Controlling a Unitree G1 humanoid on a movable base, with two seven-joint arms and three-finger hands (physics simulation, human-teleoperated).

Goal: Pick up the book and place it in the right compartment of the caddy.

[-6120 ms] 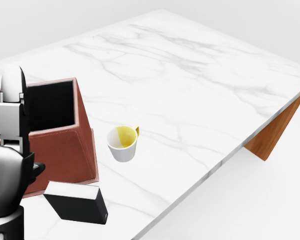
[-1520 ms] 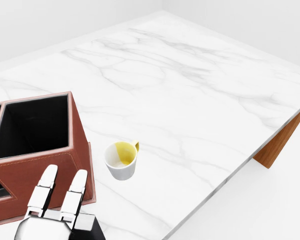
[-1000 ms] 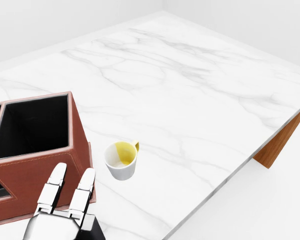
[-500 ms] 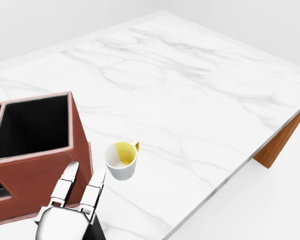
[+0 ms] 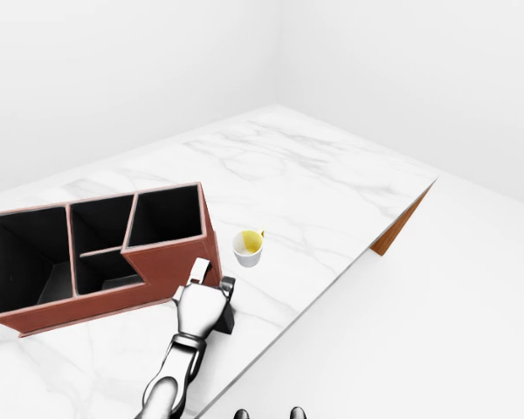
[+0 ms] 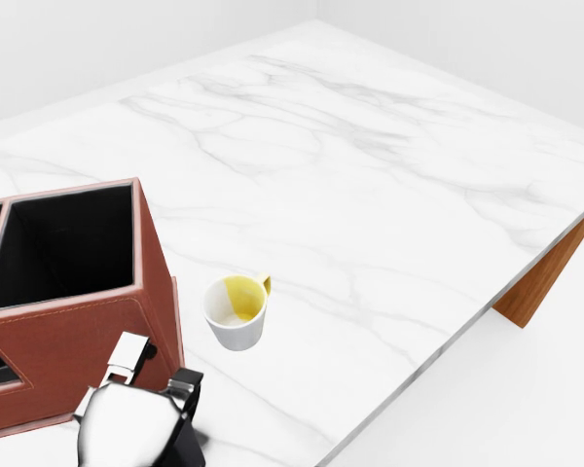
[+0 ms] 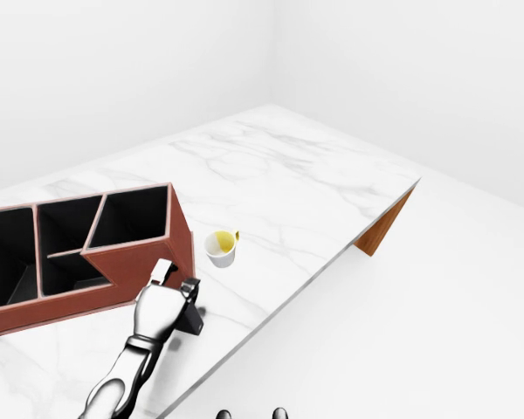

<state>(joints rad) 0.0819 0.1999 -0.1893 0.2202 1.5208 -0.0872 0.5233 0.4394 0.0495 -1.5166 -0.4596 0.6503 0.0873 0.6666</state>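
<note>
White walls and a white floor sit all around your big marble table (image 5: 314, 188).

Look at the left-eye view first. You see the brown caddy (image 5: 170, 262) on the left part of the table. It has 3 open black boxes across the top and a lower one near you. The right compartment (image 5: 164, 215) is the box closest to the little cup (image 5: 248, 249). The cup is white outside and yellow inside, and it stands just to the right of the caddy, not touching it. Your hand (image 5: 201, 305) comes up from the bottom of the view on a silver arm. It lies on top of the black book (image 5: 224, 319), just beside the caddy's near right corner. The fingers (image 5: 196, 272) bend down over the book, so the hand is curled on it. You cannot tell if the book is off the table.

Now the head view. The caddy fills the left side, and the cup stands to its right. Your hand sits at the bottom left, shiny and round, with the finger tips tucked down by the caddy's wall. Only a small black bit of the book shows under the hand.

Last, the right-eye view. It shows almost the same thing. A brown wooden leg (image 7: 380, 229) sticks out under the table's right edge. You can see just the dark fingertips of your other hand at the bottom edge of both eye views.
</note>
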